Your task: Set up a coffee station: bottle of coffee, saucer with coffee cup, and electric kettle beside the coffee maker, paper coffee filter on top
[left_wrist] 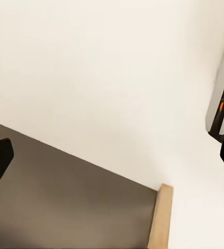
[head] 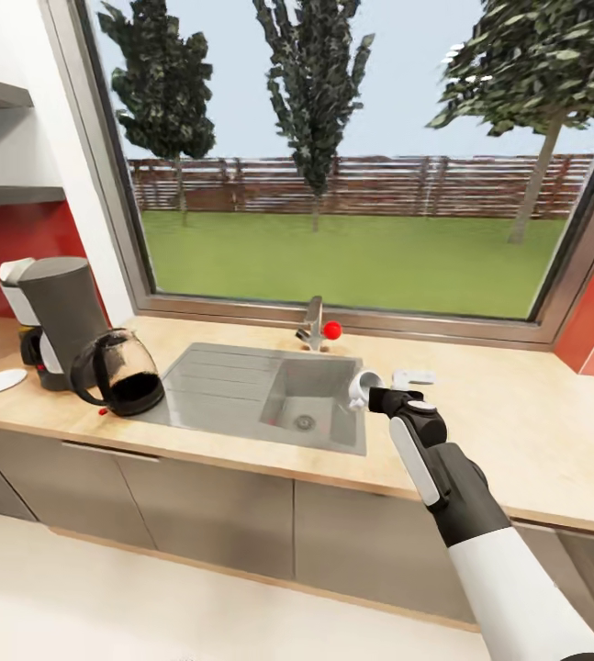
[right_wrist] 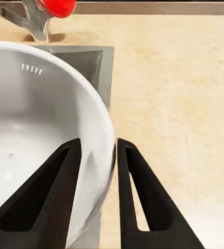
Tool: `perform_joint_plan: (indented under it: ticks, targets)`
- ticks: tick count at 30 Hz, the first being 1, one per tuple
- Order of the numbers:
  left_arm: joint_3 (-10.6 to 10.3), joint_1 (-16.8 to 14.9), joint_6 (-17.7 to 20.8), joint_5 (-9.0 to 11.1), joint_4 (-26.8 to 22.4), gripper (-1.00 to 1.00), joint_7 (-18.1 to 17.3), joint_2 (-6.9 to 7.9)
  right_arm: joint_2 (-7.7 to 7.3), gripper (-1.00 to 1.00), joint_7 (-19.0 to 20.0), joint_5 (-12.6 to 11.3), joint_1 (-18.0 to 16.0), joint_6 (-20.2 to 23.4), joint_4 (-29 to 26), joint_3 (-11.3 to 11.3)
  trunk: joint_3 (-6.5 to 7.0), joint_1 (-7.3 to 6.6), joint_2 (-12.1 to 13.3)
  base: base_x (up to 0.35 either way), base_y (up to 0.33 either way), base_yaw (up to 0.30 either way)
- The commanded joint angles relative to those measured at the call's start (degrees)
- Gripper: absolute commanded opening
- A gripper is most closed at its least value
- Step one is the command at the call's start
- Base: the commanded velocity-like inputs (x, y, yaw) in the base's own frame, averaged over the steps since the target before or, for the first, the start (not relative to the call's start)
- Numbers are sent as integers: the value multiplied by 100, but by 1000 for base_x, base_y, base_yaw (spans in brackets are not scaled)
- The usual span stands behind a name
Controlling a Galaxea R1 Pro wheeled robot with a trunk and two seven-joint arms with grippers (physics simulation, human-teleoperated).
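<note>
Right gripper [right_wrist: 99,155] clamped on coffee cup [right_wrist: 34,129] rim, one finger inside, one outside; cup held above sink [head: 241,390] edge.

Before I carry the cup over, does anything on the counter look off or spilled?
Nothing looks spilled. The right gripper pinches the coffee cup by its rim, tipped sideways over the sink's right edge. The kettle stands by the coffee maker, overhanging the sink's edge, so it may sit unevenly. The saucer lies flat.

Bright even daylight from the window [head: 352,156], faint shadows, mild edge distortion, soft wrist views
</note>
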Motion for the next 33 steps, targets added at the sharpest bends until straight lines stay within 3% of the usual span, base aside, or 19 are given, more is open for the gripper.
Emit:
perform_joint_plan:
  ticks: [1, 20, 25, 33]
  targets:
    - [42, -5, -31, -58, 5, 100, 16, 0, -2, -100, -46, -68, -5, 7, -6, 9, -5, 4, -12, 0, 0, 210]
    - [42, -5, -43, -58, 5, 100, 17, 0, -2, -100, -46, -68, -5, 16, -5, 12, 111, 4, -12, -157, 181, 207]
    - [42, -10, -43, -58, 5, 100, 19, 0, -8, -100, -45, -63, -5, 31, 17, 21, 118, 4, -12, -34, 261, 51]
    - [45, -14, -51, -58, 5, 100, 15, 0, -19, -100, -46, -72, -5, 103, 1, 220, 119, 4, -12, -1, 21, 2]
